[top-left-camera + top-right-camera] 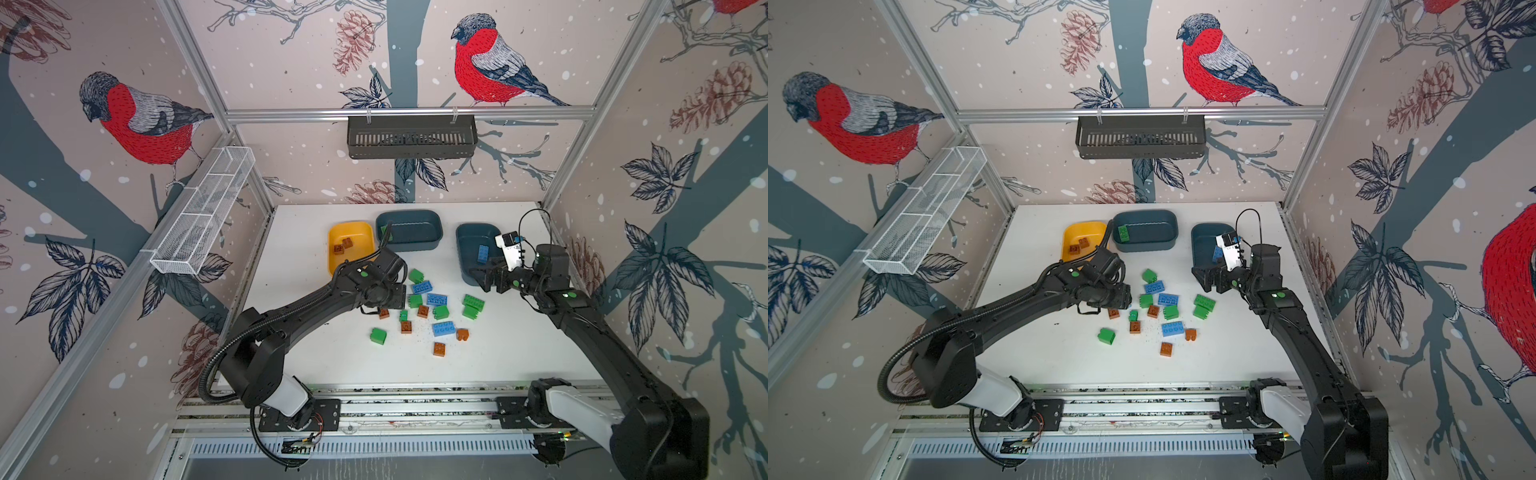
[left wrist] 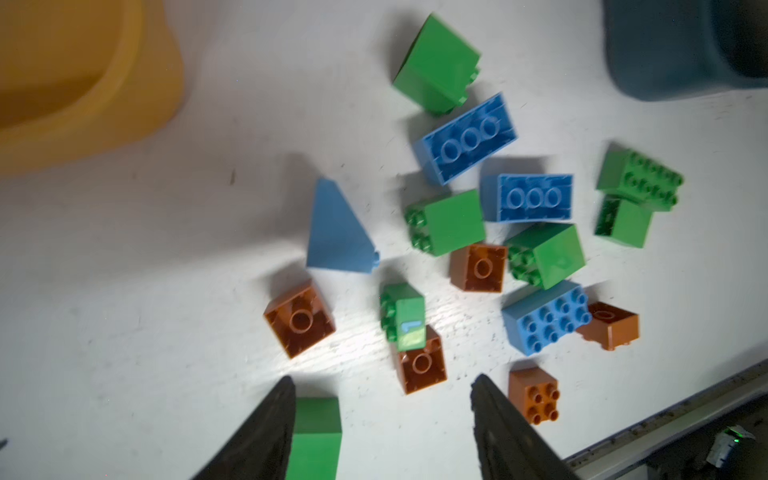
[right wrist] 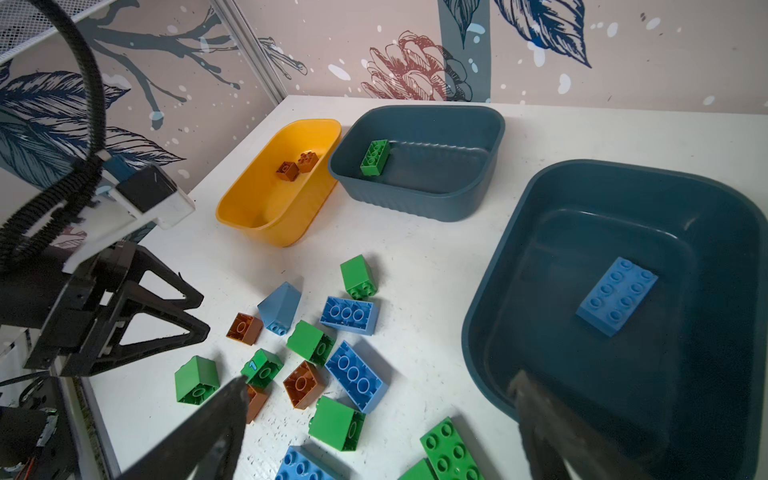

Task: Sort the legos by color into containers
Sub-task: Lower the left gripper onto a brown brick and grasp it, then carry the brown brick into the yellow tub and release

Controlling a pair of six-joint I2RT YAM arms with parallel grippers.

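Several loose legos (image 1: 432, 309), green, blue and brown-orange, lie in a cluster mid-table. My left gripper (image 2: 383, 378) hangs open over the cluster's left edge with nothing between its fingers; a green brick (image 2: 316, 436) on the table shows beside one finger. The yellow tub (image 1: 332, 257) holds two brown bricks (image 1: 343, 246). In the middle teal tub (image 1: 1144, 245) lies a green brick (image 1: 1123, 233), and in the right teal tub (image 1: 465, 249) a blue brick (image 1: 483, 253). My right gripper (image 1: 484, 278) stands open and empty at that tub's near rim.
A blue sloped brick (image 2: 336, 232) lies apart at the cluster's left, under my left wrist in both top views. A white mesh tray (image 1: 203, 212) hangs on the left wall and a dark slotted basket (image 1: 411, 137) on the back rail. Bare table runs along the front.
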